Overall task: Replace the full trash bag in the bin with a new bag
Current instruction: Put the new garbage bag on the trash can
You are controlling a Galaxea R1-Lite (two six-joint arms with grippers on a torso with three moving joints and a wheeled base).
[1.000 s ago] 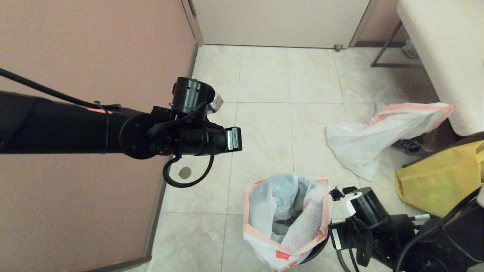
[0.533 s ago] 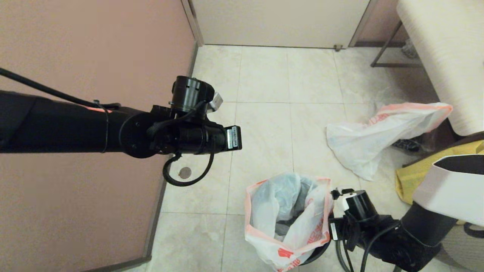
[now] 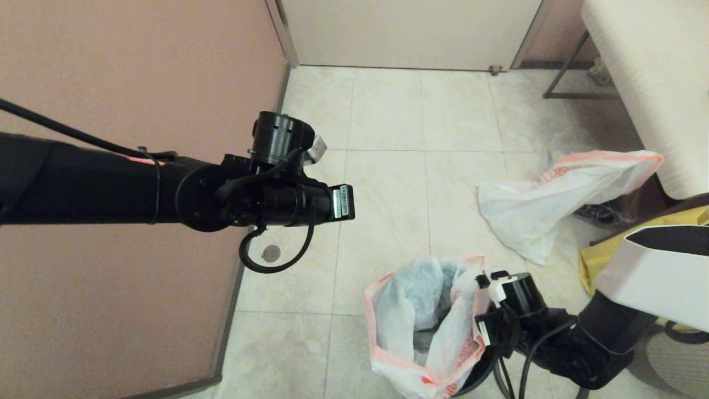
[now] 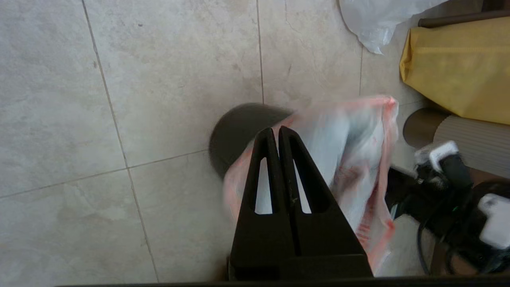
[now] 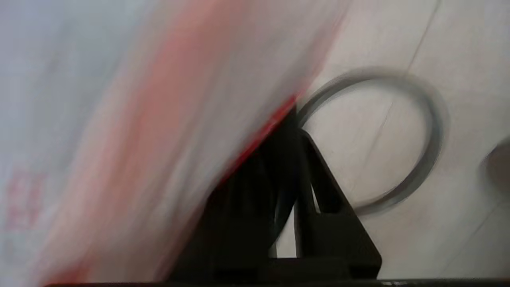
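Seen from the head: full trash bag (image 3: 424,327) in the bin (image 3: 476,374), right claw (image 3: 483,288) at its mouth band. Left wrist: left claw (image 4: 275,133) together, idle overhead. Right wrist: clamped on the band. Removal step; next, opening the right claw.

Light was soft and even, warm indoor stuff, no harsh glare on the floor (image 3: 388,183). Head view was sharp. Right wrist view was badly smeared, the bag (image 5: 119,131) just a pink-white streak. Left wrist view had the bag (image 4: 350,159) blurred, tiles crisp.
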